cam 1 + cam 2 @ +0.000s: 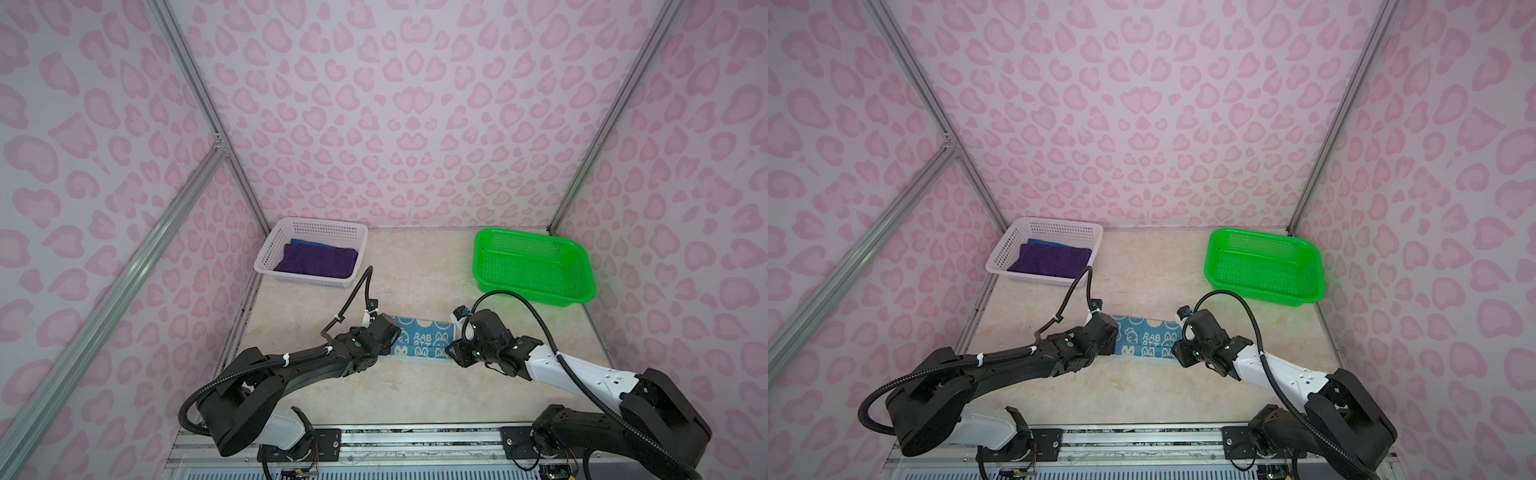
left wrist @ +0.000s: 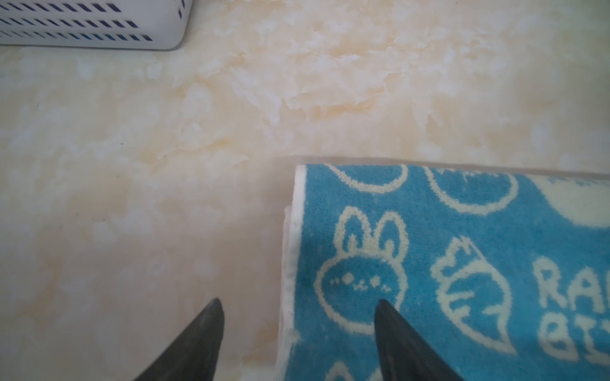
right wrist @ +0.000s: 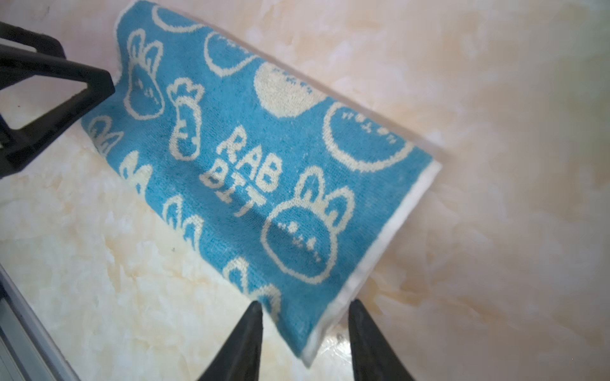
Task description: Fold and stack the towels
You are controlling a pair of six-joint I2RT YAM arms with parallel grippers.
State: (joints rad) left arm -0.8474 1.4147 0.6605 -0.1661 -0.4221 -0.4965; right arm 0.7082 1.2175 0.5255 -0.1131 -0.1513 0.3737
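Left gripper (image 2: 298, 301) is spread, straddling one short end of the folded rabbit towel (image 2: 462, 257), which lies flat on the worktop (image 2: 231, 115). Right gripper (image 3: 305, 303) is spread astride the opposite end's corner. The purple towel (image 1: 316, 259) sits on the blue towel (image 1: 303, 241) inside the white basket (image 1: 266, 251).
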